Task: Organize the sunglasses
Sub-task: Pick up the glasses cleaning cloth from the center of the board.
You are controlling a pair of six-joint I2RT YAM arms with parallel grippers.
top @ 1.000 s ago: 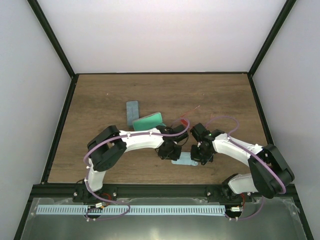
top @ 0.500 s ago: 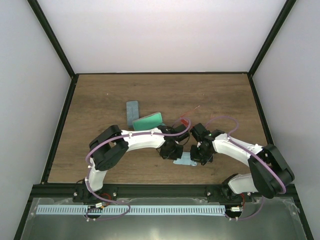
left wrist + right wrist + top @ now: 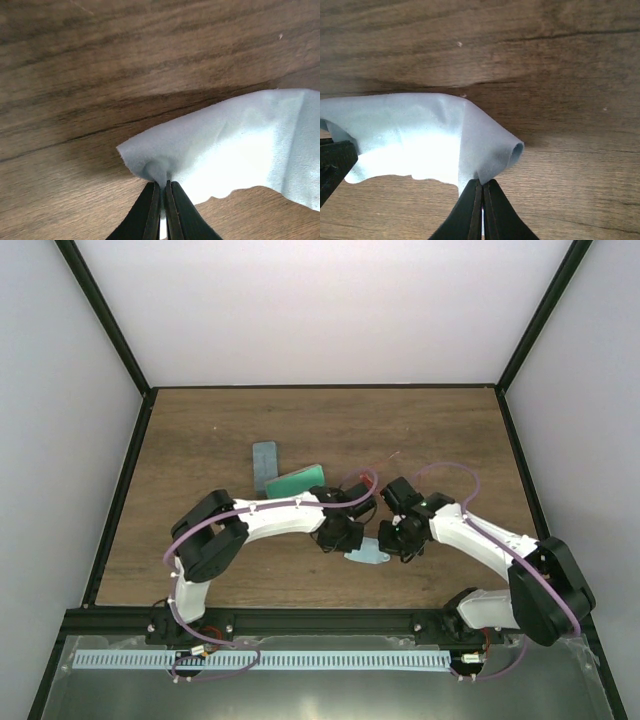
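**Ana:** On the table (image 3: 200, 430), what lay where?

**Ben:** Toward 10 o'clock from the middle sat a grey case (image 3: 265, 462). A green case (image 3: 297, 480) lay just beside its near end. Both were away from the work.

**Ana:** And the grippers?

**Ben:** They met at about 5 o'clock from the middle. The left gripper (image 3: 162, 186) had its fingers pressed together on one corner of a light-blue cloth (image 3: 235, 150). The right gripper (image 3: 482, 184), at 3 o'clock of it, pinched a folded edge on the other side. The cloth sagged between the two holds with a shadow under it, so I judged it was raised off the wood. I took that as a way to spread it or fold it flat.

**Ana:** Where were the sunglasses (image 3: 391, 456)?

**Ben:** Only a thin red arm showed, at 12 o'clock of the right gripper and apart from the cloth. The wrists hid the rest. Neither gripper touched them, so by my reckoning they were not yet put away.
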